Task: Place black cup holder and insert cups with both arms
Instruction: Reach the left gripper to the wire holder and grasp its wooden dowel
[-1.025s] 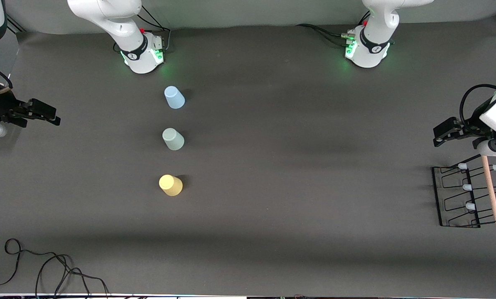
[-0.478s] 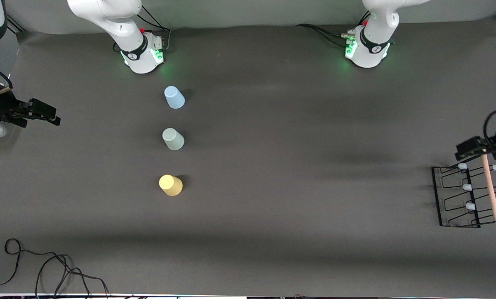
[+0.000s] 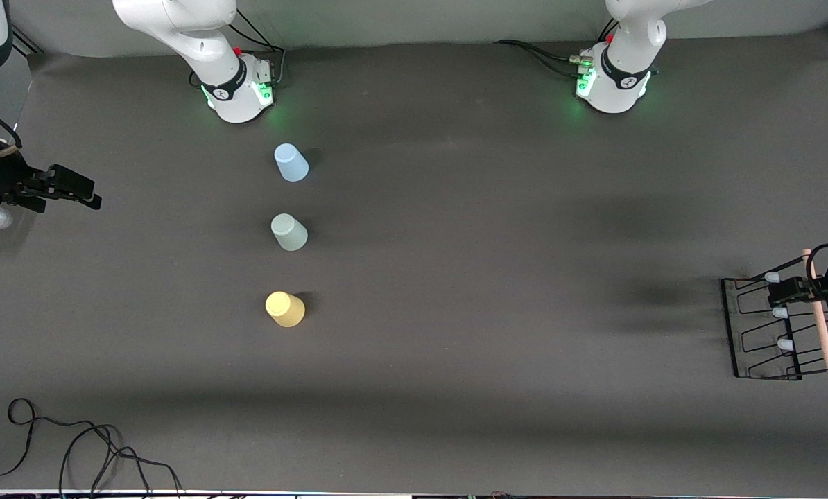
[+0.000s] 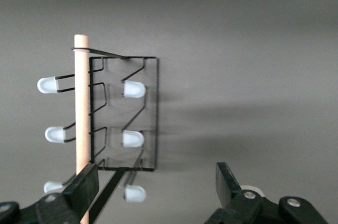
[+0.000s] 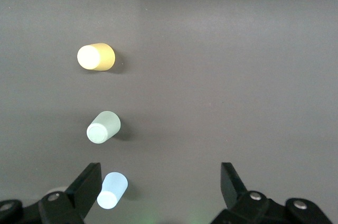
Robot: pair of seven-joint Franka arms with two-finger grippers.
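Observation:
The black cup holder (image 3: 761,326) lies at the left arm's end of the table, with its wooden rod (image 3: 820,319) and pale-blue pegs. My left gripper (image 3: 811,283) is open over the rack's end nearest the arm bases. The left wrist view shows the rack (image 4: 150,113) and rod (image 4: 81,102), and my open left gripper (image 4: 156,176) straddling the rack's near end, one finger beside the rod. Three cups stand upside down in a row: light blue (image 3: 290,163), grey-green (image 3: 288,231) and yellow (image 3: 285,308). My right gripper (image 3: 81,193) waits open at the right arm's end. The right wrist view shows it (image 5: 159,174) empty.
The two arm bases (image 3: 237,86) (image 3: 611,80) stand along the table's edge farthest from the front camera. Loose black cables (image 3: 74,450) lie at the corner nearest the front camera, at the right arm's end. The right wrist view shows the yellow (image 5: 96,56), grey-green (image 5: 103,127) and blue (image 5: 112,190) cups.
My left gripper has moved toward the front camera and down, from beside the rack's end to over it. The right arm, rack and cups have not moved.

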